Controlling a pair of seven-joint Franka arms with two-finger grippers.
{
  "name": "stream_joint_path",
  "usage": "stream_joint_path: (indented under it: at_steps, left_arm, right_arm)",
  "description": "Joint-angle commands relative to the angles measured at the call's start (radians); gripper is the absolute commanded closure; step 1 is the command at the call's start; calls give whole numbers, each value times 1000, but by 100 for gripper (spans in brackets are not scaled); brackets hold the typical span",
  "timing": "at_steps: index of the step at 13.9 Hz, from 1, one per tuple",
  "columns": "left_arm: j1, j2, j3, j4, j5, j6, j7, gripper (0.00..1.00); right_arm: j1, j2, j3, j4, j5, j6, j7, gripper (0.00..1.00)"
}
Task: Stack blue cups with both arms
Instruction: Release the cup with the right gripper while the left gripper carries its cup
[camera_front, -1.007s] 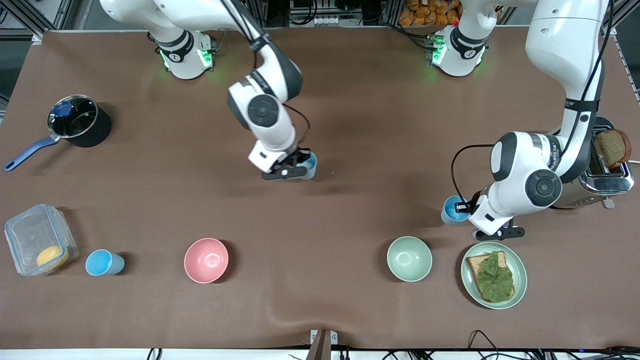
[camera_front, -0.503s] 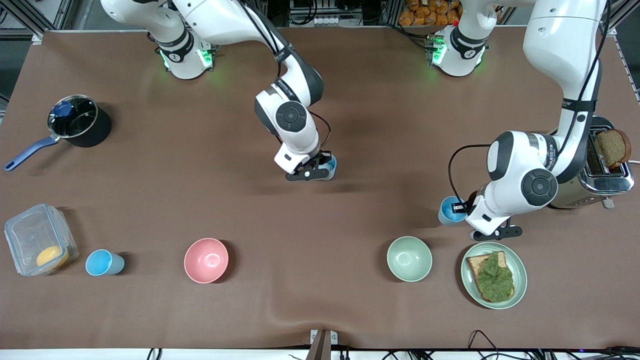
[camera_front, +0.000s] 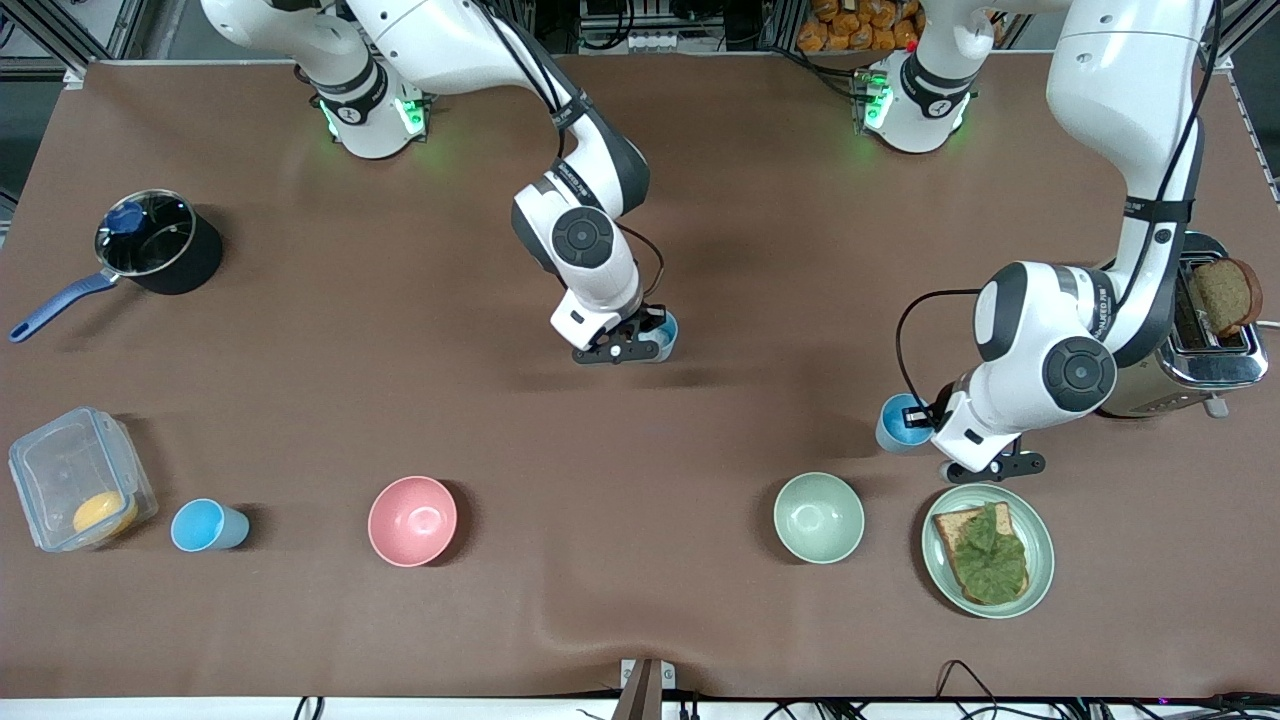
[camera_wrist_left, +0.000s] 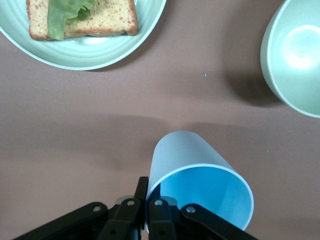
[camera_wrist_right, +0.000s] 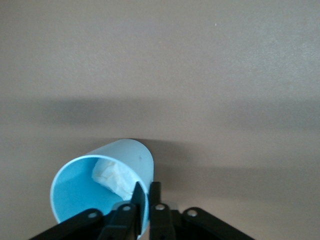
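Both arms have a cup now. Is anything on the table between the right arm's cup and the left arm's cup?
Nothing visible. The right gripper pinches one blue cup by its rim, the left gripper another cup. Only bare table lies between; the green bowl sits nearer the camera.

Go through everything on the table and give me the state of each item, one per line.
Left gripper: shut on cup rim.
Right gripper: shut on cup with white wad inside.
Third cup: free, upright.
Pink bowl: empty.
Green bowl: empty.
Toaster: bread sticking up.
Pot: lidded.
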Motion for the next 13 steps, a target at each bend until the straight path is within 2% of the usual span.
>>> stream_joint_path:
  at_steps: [1, 5, 10, 13]
  left_arm:
    - [-5, -14, 3, 6, -19, -8, -19, 100]
    - [-15, -12, -13, 26, -18, -8, -76, 100]
    - [-15, -25, -119, 44, -18, -12, -230, 100]
    - [-56, -25, -181, 49, -15, -13, -347, 100]
  right_arm:
    - [5, 7, -10, 54, 24, -35, 21, 0]
    - [-2, -21, -18, 91, 24, -127, 20, 0]
    - [-86, -142, -22, 159, 18, -343, 14, 0]
    - [-160, -240, -24, 162, -21, -430, 9, 0]
